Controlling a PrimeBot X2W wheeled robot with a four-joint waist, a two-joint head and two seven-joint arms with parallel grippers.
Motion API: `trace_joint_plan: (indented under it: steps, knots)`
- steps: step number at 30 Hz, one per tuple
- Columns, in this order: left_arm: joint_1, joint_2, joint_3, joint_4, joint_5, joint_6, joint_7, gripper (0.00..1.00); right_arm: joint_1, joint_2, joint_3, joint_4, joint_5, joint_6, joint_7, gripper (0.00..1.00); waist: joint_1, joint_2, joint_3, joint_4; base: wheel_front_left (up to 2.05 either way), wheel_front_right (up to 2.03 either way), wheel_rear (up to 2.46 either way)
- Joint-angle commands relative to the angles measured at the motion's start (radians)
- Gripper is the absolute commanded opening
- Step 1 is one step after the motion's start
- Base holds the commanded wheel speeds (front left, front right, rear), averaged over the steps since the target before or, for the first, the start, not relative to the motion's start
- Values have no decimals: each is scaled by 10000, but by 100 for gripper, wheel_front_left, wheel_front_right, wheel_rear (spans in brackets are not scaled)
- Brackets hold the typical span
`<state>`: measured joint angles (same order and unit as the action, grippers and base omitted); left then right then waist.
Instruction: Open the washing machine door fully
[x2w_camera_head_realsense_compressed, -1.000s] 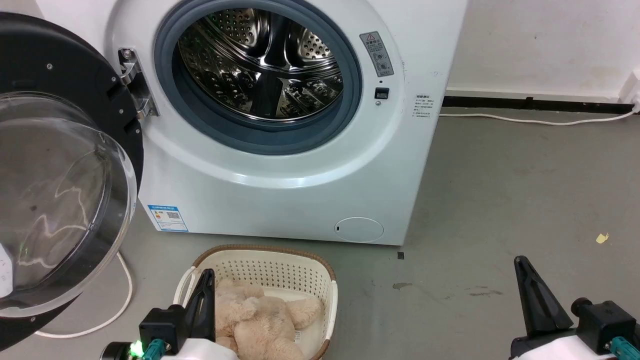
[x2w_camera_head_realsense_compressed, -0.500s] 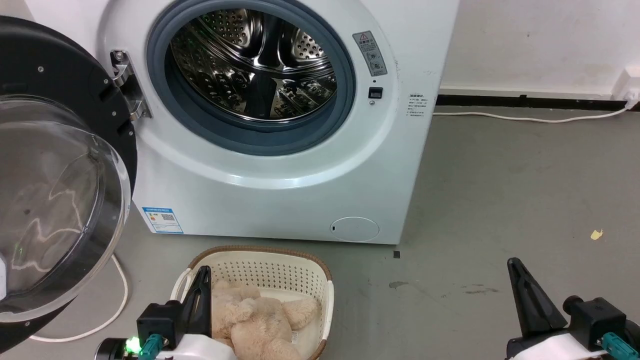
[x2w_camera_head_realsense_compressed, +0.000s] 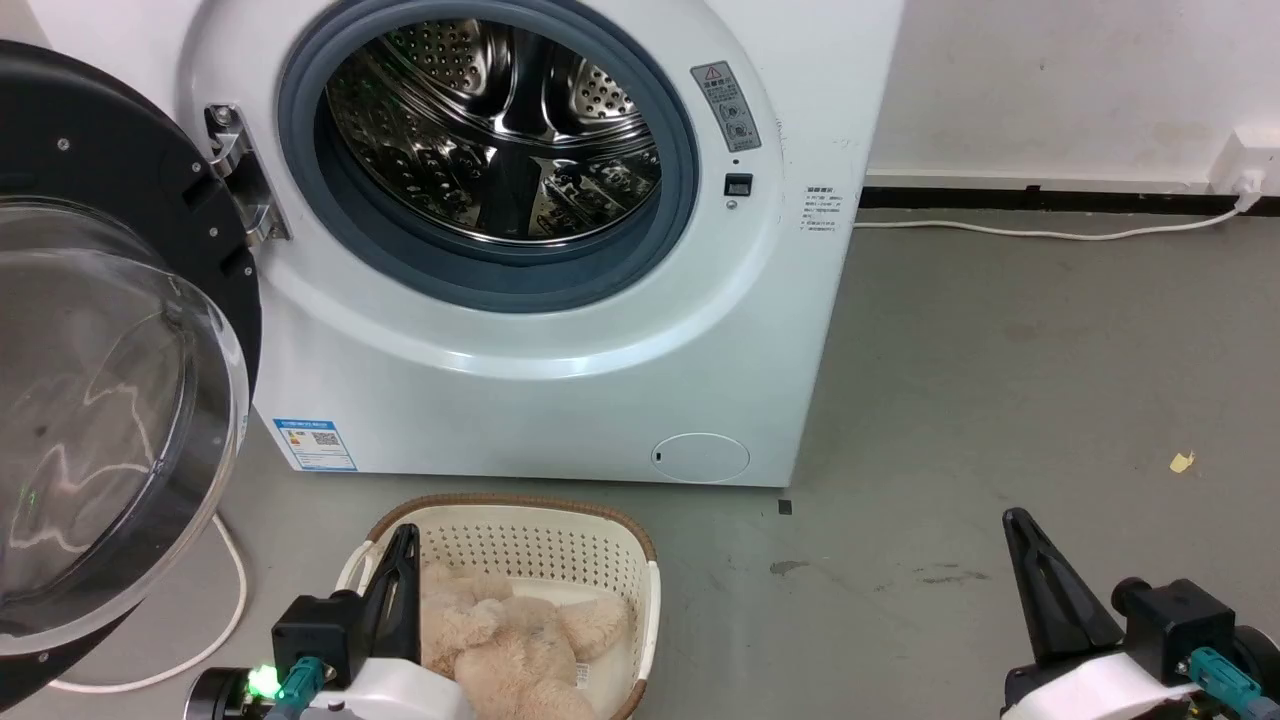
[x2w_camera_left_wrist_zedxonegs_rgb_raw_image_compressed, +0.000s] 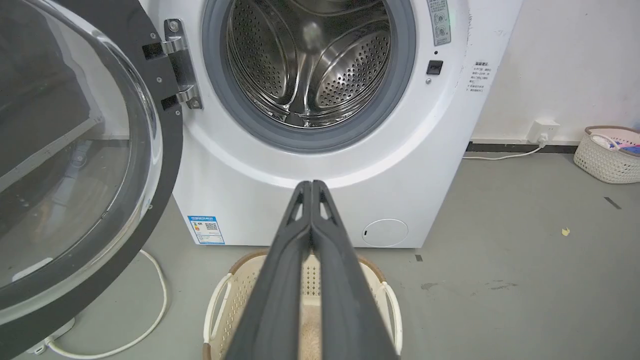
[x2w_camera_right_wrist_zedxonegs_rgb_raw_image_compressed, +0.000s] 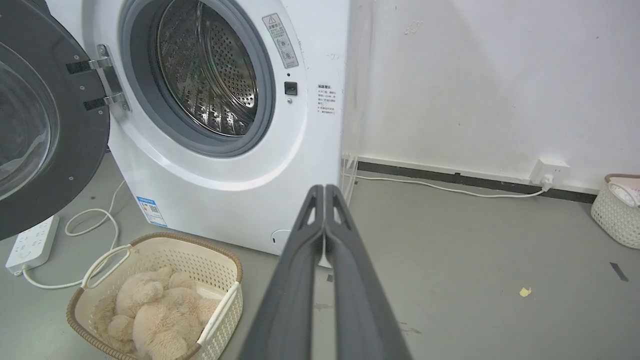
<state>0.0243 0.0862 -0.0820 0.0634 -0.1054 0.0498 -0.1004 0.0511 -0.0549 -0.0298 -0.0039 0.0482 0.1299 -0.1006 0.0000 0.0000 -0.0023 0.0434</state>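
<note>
black door wide open, grippers clear

glossy and swung far out at the robot's left, the washing machine door (x2w_camera_head_realsense_compressed: 110, 380) looks fully open to me. pushing it further could strain the hinge (x2w_camera_head_realsense_compressed: 240, 170). a low sweep might clip the basket (x2w_camera_head_realsense_compressed: 520, 545) or the floor cable (x2w_camera_head_realsense_compressed: 235, 590). left gripper (x2w_camera_head_realsense_compressed: 403, 545) and right gripper (x2w_camera_head_realsense_compressed: 1020, 530) sit low, fingers pressed together, empty, well apart from the door.

The washing machine door (x2w_camera_head_realsense_compressed: 120, 140) stands swung out to the left, its glass bowl bulging forward and walling off that side; the drum (x2w_camera_head_realsense_compressed: 490, 140) mouth beside it lies open to a straight reach. A basket (x2w_camera_head_realsense_compressed: 540, 520) with a plush toy (x2w_camera_head_realsense_compressed: 510, 640) sits on the floor (x2w_camera_head_realsense_compressed: 1000, 380) just before the machine (x2w_camera_head_realsense_compressed: 550, 400). Right of it, open floor runs to the wall (x2w_camera_head_realsense_compressed: 1050, 80), where a cable (x2w_camera_head_realsense_compressed: 1040, 235) lies.
</note>
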Motion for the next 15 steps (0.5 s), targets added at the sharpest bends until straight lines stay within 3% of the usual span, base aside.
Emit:
trace_joint_plan:
  steps: [1, 15]
  knots:
    - [-123, -14, 65, -83, 115, -41, 47, 0, -155, 29, 16, 22, -84, 5, 43, 0, 0, 0, 1, -10, 0, 0, 0]
    - [-164, -132, 322, -270, 434, -196, 372, 0, -276, 35, 112, 28, -220, 6, 370, 0, 0, 0, 8, -154, 0, 0, 0]
